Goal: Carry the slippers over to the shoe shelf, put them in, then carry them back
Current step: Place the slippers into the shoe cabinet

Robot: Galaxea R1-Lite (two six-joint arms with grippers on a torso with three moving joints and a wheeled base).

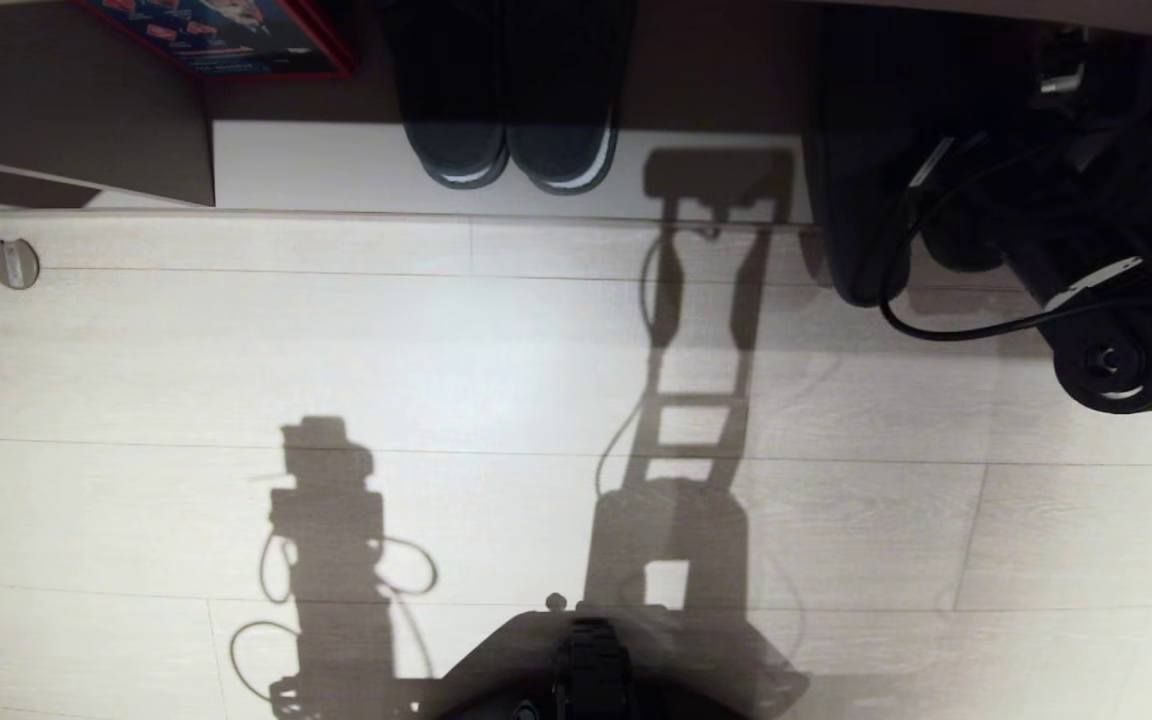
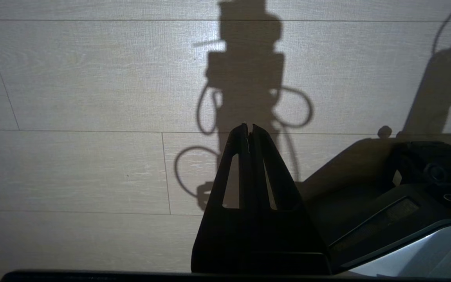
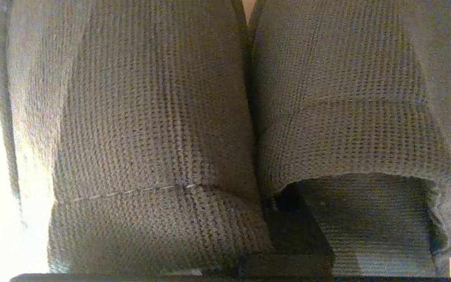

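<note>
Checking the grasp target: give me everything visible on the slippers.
The slippers are a dark pair in coarse knitted fabric, side by side and touching along their inner edges, broad toe bands filling the right wrist view, with one foot opening showing. In the head view they form a dark mass at the shoe shelf edge, overhanging the floor. The right gripper is shut on them.

The slippers (image 3: 225, 117) lie side by side, touching, at the shoe shelf's (image 1: 336, 170) right end — another pair (image 1: 511, 150) sits left, on its base board.
</note>
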